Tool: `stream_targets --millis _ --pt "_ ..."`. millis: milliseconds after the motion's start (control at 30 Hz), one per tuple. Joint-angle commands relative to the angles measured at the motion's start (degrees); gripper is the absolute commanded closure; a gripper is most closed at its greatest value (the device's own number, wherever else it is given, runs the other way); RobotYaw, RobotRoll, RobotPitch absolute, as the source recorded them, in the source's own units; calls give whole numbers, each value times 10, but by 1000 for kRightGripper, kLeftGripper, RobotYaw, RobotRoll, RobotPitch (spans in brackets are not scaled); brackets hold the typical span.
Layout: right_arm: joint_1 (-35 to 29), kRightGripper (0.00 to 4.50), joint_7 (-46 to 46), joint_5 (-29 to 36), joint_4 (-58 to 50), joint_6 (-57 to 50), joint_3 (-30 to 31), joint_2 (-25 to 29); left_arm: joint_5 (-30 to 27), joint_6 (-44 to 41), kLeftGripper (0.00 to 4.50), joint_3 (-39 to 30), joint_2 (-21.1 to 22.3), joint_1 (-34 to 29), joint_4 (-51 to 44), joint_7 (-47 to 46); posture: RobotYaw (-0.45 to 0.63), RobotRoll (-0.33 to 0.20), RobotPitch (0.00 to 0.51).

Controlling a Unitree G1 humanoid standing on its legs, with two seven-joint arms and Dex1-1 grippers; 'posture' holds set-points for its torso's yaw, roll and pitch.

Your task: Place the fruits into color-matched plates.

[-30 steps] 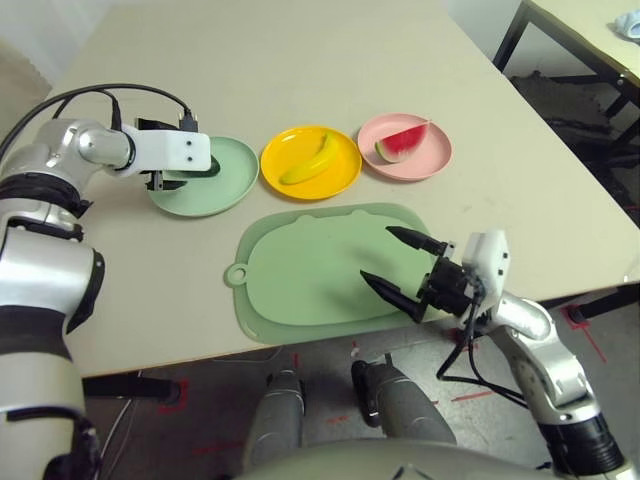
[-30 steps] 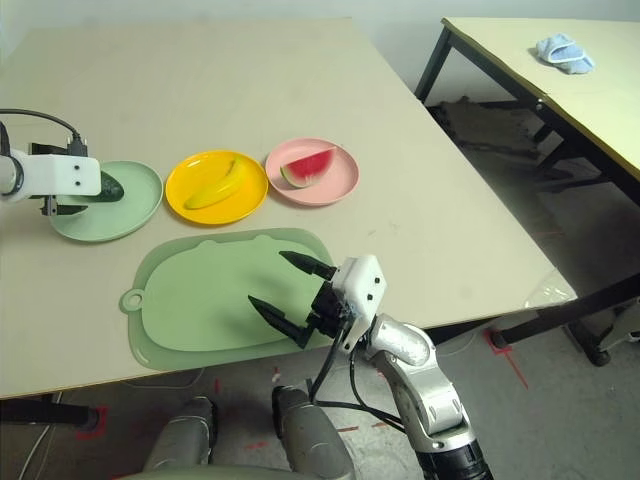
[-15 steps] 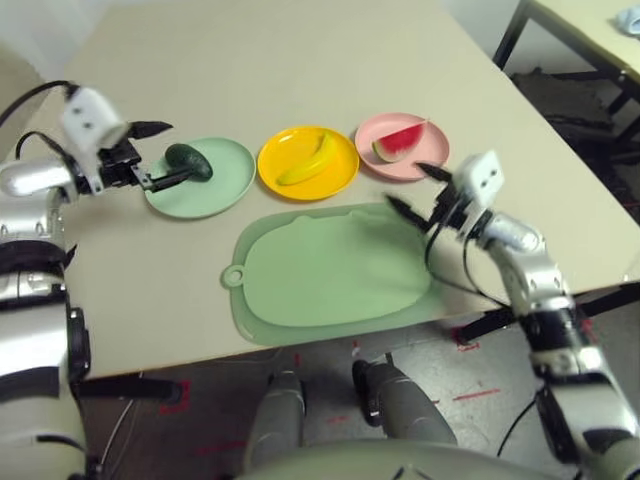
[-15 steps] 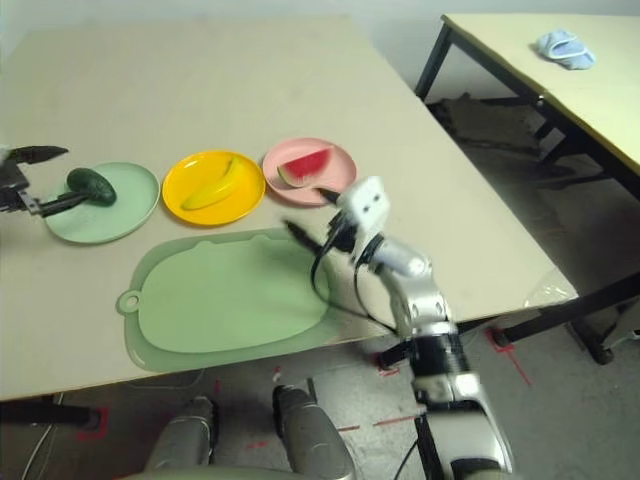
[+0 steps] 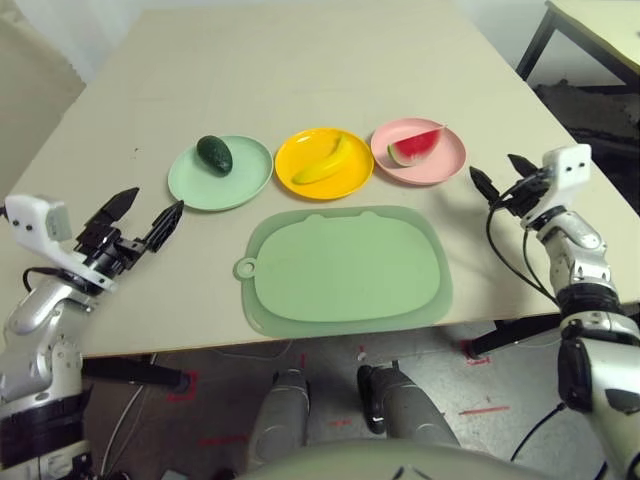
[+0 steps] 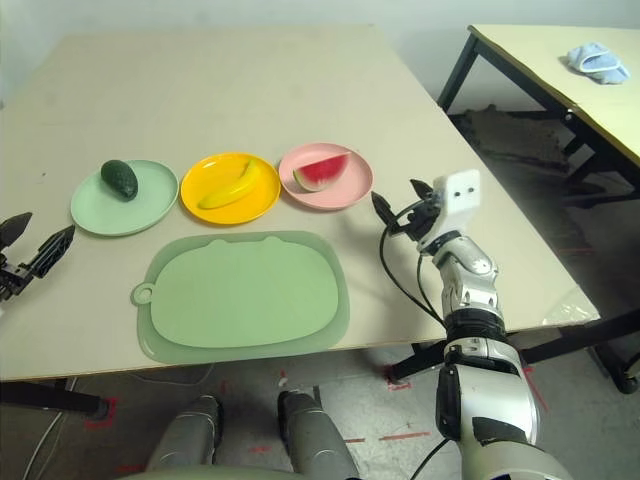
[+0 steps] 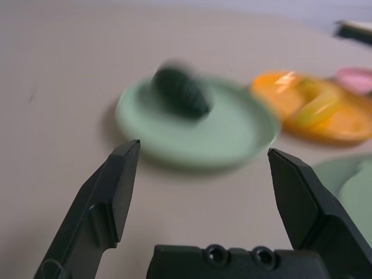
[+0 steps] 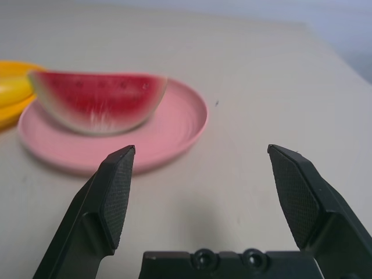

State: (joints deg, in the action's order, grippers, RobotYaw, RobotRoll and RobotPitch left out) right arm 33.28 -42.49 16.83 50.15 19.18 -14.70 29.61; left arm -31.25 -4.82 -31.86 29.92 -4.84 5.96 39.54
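Observation:
The dark green avocado [image 5: 214, 154] lies on the pale green plate [image 5: 236, 184]. On the yellow-orange plate [image 5: 350, 178] rests the curved yellow banana [image 5: 324, 163], and the watermelon wedge [image 5: 415, 146] sits on the pink plate [image 5: 440, 170]. My left gripper [image 5: 146, 213] hovers open and holds nothing at the table's left front, well short of the green plate. To the right of the pink plate, my right gripper [image 5: 497, 176] is open and holds nothing. The left wrist view faces the avocado [image 7: 181, 90]; the right wrist view faces the watermelon wedge [image 8: 96, 100].
A large pale green cutting board [image 5: 345, 270] lies bare in front of the plates near the table's front edge. A second table [image 6: 560, 60] with a blue cloth [image 6: 597, 60] stands off to the right.
My left gripper has drawn back from the green plate toward the table's left front, leaving the avocado on the plate. My right gripper moved right from over the cutting board, beside the pink plate.

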Motion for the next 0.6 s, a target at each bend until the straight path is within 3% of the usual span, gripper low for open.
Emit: stream_targets --millis 33,300,600 --pt "-10 0 -10 6 1 15 -11 1 6 31 15 -15 -15 -4 21 -15 -7 0 163" --pt "-24 0 11 13 -26 25 -17 -17 21 59 15 -10 -9 17 58 -31 -5 0 166" --pt "-119 0 58 31 -170 -21 -24 -36 23 61 15 -7 -4 14 60 -27 -39 0 189"
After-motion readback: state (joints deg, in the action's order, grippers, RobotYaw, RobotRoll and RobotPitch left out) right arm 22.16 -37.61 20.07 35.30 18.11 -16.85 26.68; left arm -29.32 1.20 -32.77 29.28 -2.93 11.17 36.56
